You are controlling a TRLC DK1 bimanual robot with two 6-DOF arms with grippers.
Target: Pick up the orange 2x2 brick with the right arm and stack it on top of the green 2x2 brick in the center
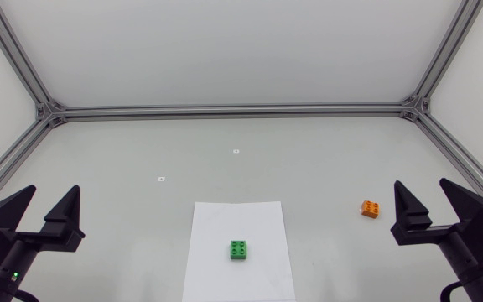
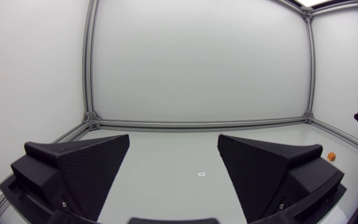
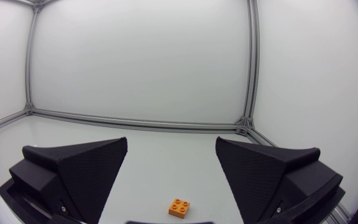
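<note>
orange 2x2 brick (image 1: 371, 208) flat on the bare counter (image 1: 141, 151), studs up, right of the middle and about halfway between front and back. just ahead of the right hand (image 1: 420, 186), slightly to its inner side, not touched by it. from the right wrist, sitting ahead of the hand in the gap between the two black fingers, free counter on either side of it. right hand over the front right part of the counter, fingers spread wide, gripping nothing.

green 2x2 brick (image 1: 239, 249) studs up on a white sheet of paper (image 1: 225, 220), toward the sheet's front half, close to the middle of the counter's front edge. well apart from the orange brick, its studs uncovered.

left hand (image 1: 54, 191) over the front left corner, likewise spread wide and gripping nothing, well apart from both bricks. from the left wrist, orange brick only a small speck far across the counter, beyond the hand's right finger.

two tiny white markers (image 1: 236, 151) on the bare surface behind the sheet, one near the middle, the other further left and nearer the front. grey metal rails (image 1: 225, 109) along the back edge and both side edges.
</note>
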